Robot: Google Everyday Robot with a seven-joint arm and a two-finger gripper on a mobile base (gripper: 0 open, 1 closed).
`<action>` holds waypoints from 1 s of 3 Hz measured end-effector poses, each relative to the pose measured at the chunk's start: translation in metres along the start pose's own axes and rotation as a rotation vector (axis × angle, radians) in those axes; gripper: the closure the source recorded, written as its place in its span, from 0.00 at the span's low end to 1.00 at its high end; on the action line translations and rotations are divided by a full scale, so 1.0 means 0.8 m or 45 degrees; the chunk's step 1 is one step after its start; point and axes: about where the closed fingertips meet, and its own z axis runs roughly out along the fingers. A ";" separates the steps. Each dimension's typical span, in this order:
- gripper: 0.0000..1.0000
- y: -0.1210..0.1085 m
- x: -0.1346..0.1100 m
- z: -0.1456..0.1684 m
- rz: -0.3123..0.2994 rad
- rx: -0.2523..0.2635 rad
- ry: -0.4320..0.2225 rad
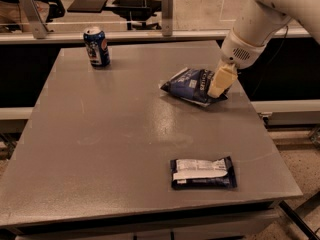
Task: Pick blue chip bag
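The blue chip bag (189, 84) lay on the grey tabletop (115, 134), in its far right part and not far from the right edge. It was puffy and crinkled, dark blue with white patches on its upper face, and it lay at a slant, with its left end pointing toward the middle of the tabletop.

The gripper (218, 87), pale cream in colour, hung down from the white arm (255, 29) that reached in from the upper right. It stood over the right end of the bag, and its tip met or overlapped the foil there. Whether the gripper was apart, together or clamped on the bag could not be told from this angle, since it showed only as one pale block. The bag appeared to rest flat on the tabletop.

A blue soda can (96, 46) stood upright near the far left corner, well apart from the bag. A flat dark packet (202, 173) with a white label lay near the front right corner, its long side running left to right, also well apart from the bag and the gripper.

Beyond the far edge ran a pale rail (150, 35) with two upright metal posts, one at the left and one near the middle.
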 end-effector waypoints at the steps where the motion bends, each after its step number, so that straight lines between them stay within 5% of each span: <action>1: 0.90 0.003 -0.009 -0.007 -0.011 -0.008 -0.025; 2: 1.00 0.000 -0.019 -0.022 -0.037 -0.010 -0.061; 3: 1.00 -0.011 -0.029 -0.056 -0.075 0.038 -0.105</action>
